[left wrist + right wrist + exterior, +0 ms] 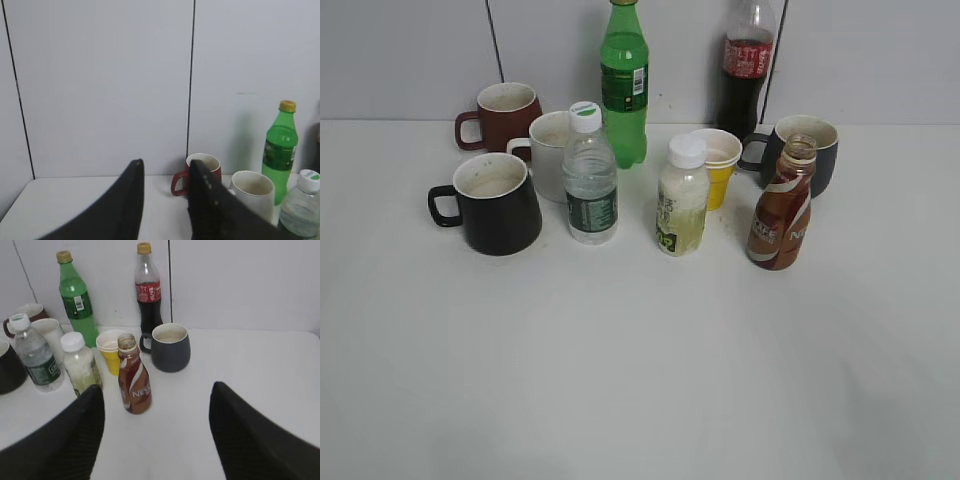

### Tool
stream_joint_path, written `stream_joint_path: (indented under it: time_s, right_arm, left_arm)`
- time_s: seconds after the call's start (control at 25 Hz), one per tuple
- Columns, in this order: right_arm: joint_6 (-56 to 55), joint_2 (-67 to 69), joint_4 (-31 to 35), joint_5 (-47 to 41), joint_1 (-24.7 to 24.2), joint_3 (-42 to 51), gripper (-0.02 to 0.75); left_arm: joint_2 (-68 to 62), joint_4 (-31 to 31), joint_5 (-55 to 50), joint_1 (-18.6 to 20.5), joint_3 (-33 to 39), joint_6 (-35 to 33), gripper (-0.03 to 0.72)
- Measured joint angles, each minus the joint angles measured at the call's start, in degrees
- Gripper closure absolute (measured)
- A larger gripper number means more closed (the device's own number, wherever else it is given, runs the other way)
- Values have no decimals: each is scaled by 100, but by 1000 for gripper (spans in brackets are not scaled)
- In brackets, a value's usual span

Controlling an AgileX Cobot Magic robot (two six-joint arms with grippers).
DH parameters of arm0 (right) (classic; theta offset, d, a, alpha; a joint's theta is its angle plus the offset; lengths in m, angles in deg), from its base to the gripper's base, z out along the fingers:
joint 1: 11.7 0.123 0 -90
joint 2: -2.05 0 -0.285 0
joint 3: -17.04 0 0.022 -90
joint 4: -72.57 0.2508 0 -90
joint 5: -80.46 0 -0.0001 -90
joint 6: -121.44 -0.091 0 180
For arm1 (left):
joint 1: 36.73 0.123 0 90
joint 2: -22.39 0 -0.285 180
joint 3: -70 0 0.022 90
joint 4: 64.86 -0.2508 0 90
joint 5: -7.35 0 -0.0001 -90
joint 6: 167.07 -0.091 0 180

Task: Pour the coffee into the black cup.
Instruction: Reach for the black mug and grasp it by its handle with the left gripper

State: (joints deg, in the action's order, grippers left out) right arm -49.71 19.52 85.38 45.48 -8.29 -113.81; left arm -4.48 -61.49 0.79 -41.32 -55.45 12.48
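The coffee (782, 205) is a small curvy brown bottle with no cap, upright at the right of the table. It also shows in the right wrist view (133, 380). The black cup (496, 205) stands at the left, handle to the left, whitish inside. Only its edge shows in the right wrist view (8, 372). My right gripper (156, 390) is open and empty, high over the table, with the coffee a little ahead and left of its gap. My left gripper (165, 165) is open and empty, and faces the back wall. Neither gripper shows in the exterior view.
Behind the black cup are a maroon mug (505, 112) and a white mug (550, 150). A water bottle (590, 180), a green bottle (624, 85) and a milky bottle (682, 200) stand mid-table. A yellow cup (718, 165), a cola bottle (745, 70) and a dark grey mug (810, 150) crowd behind the coffee.
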Motion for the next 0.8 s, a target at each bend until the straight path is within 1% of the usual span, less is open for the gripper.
stream_joint_path:
  time_s: [0.16, 0.24, 0.36, 0.52, 0.6, 0.68, 0.72, 0.8]
  right_arm:
    - [0, 746, 370, 1448, 206, 402, 246]
    - [108, 1198, 414, 2231, 354, 590, 246]
    - [221, 2067, 432, 3132, 425, 733, 246]
    - [225, 3176, 476, 4099, 441, 761, 246]
    - [205, 3867, 476, 4743, 508, 761, 246]
    - [157, 4400, 471, 5433, 643, 766, 246]
    - [151, 4523, 465, 5602, 713, 766, 246]
    - [145, 5104, 321, 6225, 955, 766, 257]
  left_arm:
    - [-1302, 53, 1553, 0, 258, 0, 448]
    - [-2026, 53, 2196, 0, 286, 0, 448]
    - [-3313, 53, 3117, -4, 285, 0, 448]
    - [-4591, 53, 3879, -11, 285, 0, 448]
    - [-5188, 53, 4154, -11, 285, 0, 448]
    - [-5718, 46, 4441, -11, 285, 45, 448]
    - [-5927, 40, 4570, -11, 285, 93, 448]
    - [-6414, -4, 4942, -11, 285, 124, 448]
